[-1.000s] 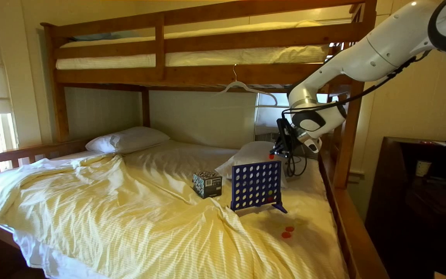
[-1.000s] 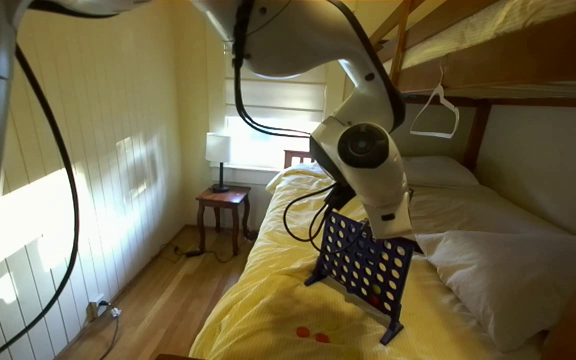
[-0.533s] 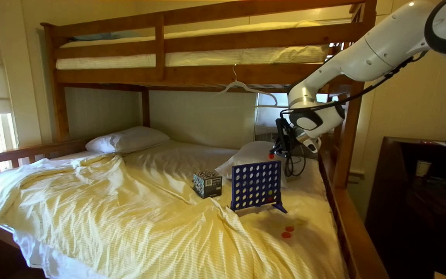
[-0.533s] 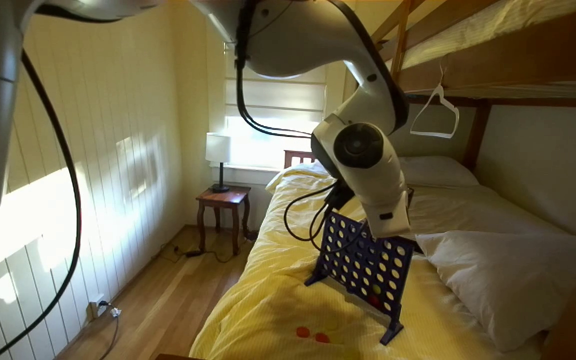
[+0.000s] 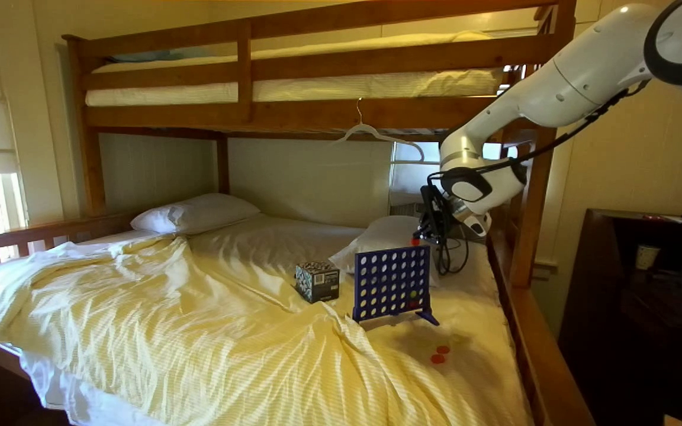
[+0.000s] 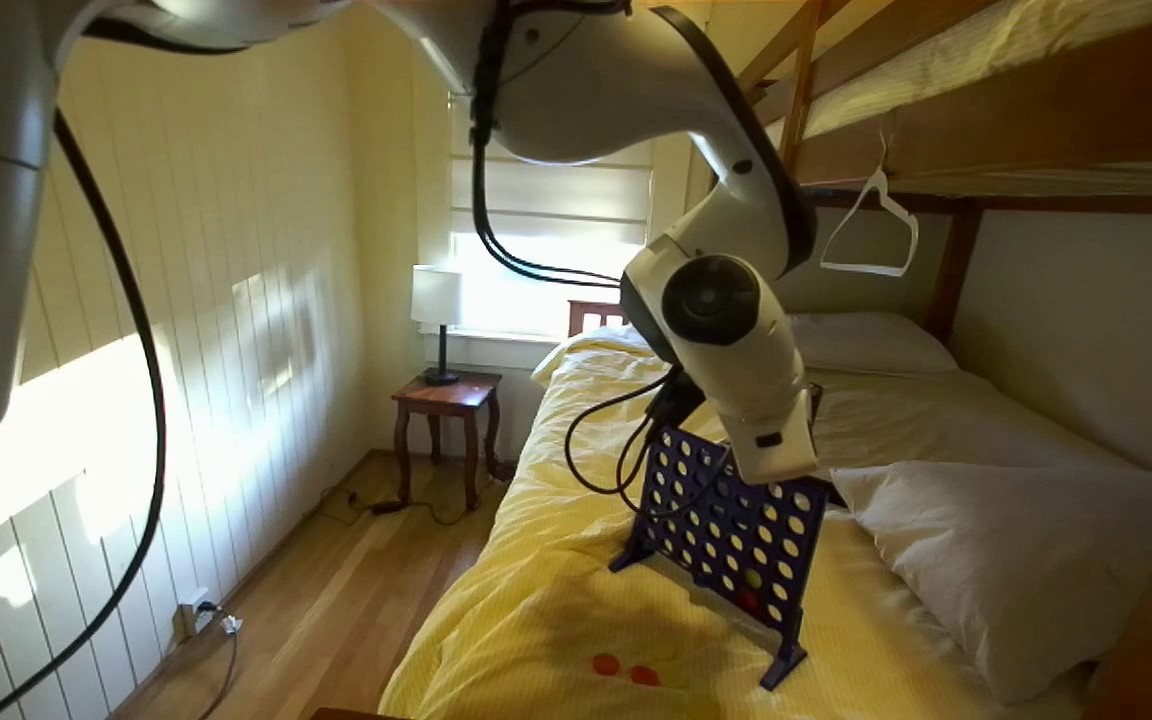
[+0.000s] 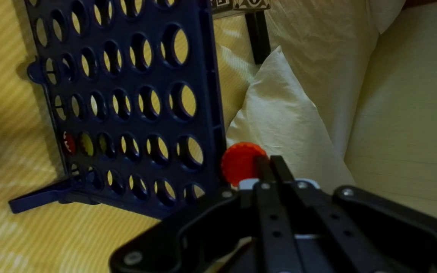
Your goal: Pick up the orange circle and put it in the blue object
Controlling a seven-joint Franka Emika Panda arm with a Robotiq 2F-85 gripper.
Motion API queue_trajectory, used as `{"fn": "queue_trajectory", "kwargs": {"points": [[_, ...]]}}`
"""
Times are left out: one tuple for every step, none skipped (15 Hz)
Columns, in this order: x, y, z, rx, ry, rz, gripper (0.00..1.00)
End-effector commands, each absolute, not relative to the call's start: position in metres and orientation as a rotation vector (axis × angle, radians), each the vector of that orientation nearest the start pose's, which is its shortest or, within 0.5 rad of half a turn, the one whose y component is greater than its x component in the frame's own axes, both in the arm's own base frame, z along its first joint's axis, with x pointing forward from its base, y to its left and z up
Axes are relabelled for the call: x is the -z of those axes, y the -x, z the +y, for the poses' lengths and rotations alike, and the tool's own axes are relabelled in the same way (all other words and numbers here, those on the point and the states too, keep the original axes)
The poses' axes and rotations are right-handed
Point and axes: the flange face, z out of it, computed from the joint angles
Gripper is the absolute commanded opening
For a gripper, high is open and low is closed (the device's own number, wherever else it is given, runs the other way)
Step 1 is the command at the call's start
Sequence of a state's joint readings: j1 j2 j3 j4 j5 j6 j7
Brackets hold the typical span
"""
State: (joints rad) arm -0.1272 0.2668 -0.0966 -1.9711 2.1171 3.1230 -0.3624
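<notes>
Orange circle (image 7: 239, 163) pinched by its rim in the gripper (image 7: 271, 162), jaws drawn together on it. Just changed: the gripper has dipped slightly toward the blue grid (image 7: 131, 79); the grid itself has not shifted. In an exterior view the held circle now sits right at the grid's top edge, not yet in a slot; touching or just clear, cannot tell. Reading: carry nearly finished, insertion next. Likeliest target is the grid's 2nd column from the gripper end. Thin rim could catch on the slot lip if skewed.

Counts. Blue grid: 1, upright. Held circle: 1. Inside the grid, same column: 1 red disc (image 7: 69, 143) at the bottom, 1 yellow-green disc (image 7: 86, 144) directly above. Loose orange circles (image 6: 606, 664): 2, on the bedding (image 5: 199, 319) near the grid's gripper end. Patterned box (image 5: 317, 282): 1, near the grid's opposite end. Pillows (image 5: 196, 214): 2, 1 near the grid, 1 well apart. White hanger (image 5: 362, 126): 1, high above the grid.
</notes>
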Motion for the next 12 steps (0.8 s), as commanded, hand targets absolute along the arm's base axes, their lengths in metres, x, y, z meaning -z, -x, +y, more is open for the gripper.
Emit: {"fn": "queue_trajectory", "kwargs": {"points": [[-0.3415, -0.5465, -0.1942, 0.872, 1.334, 1.989, 0.01], [-0.3406, -0.5466, -0.1934, 0.872, 1.339, 1.991, 0.01], [-0.3400, -0.5469, -0.1925, 0.873, 1.342, 1.991, 0.01], [-0.3401, -0.5475, -0.1917, 0.876, 1.344, 1.991, 0.01], [-0.3395, -0.5479, -0.1901, 0.876, 1.350, 1.989, 0.01], [-0.3390, -0.5485, -0.1887, 0.877, 1.355, 1.988, 0.01], [-0.3385, -0.5487, -0.1876, 0.878, 1.356, 1.987, 0.01], [-0.3381, -0.5488, -0.1868, 0.880, 1.359, 1.987, 0.01], [-0.3378, -0.5490, -0.1864, 0.884, 1.362, 1.985, 0.01], [-0.3375, -0.5490, -0.1858, 0.886, 1.365, 1.984, 0.01], [-0.3371, -0.5491, -0.1856, 0.890, 1.369, 1.984, 0.01], [-0.3367, -0.5491, -0.1852, 0.892, 1.369, 1.984, 0.01]]}}
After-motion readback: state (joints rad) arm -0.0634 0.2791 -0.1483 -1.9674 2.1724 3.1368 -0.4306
